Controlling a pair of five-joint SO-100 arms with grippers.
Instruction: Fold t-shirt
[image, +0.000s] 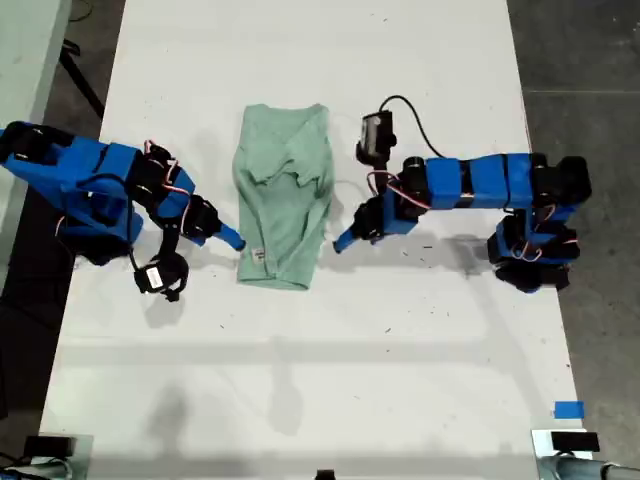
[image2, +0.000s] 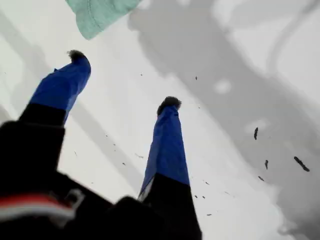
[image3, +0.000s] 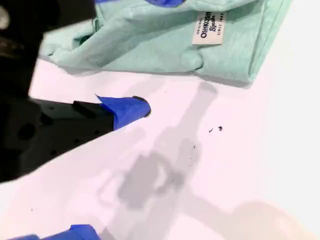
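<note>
T-shirt (image: 285, 195) of pale mint-green cloth lies on the white bench (image: 330, 380), near the middle in the exterior view and between the two blue arms. It is gathered into a narrow, long shape with the sides turned inward, and there are wrinkles across its upper half. A small white label (image: 258, 255) shows on its lower part, at the corner toward the exterior view's left.

My first pincer (image: 345, 240) belongs to the arm that reaches in from the exterior view's right. It is near the lower edge of the t-shirt on that side, but I cannot tell from this view if the tip touches the cloth. In the first wrist view this pincer (image2: 123, 79) has its two blue fingers (image2: 167, 145) spread wide apart, with only bare bench between them. One corner of the t-shirt (image2: 97, 14) lies ahead of the fingertips and apart from them.

My second pincer (image: 232, 240) belongs to the arm on the exterior view's left, and it is just beside the corner with the label. In the second wrist view it (image3: 112, 167) is also wide open and grips nothing. The t-shirt (image3: 150, 45) with its label (image3: 208, 27) lies close in front of one blue finger (image3: 125, 107), with a strip of bench between them.
</note>
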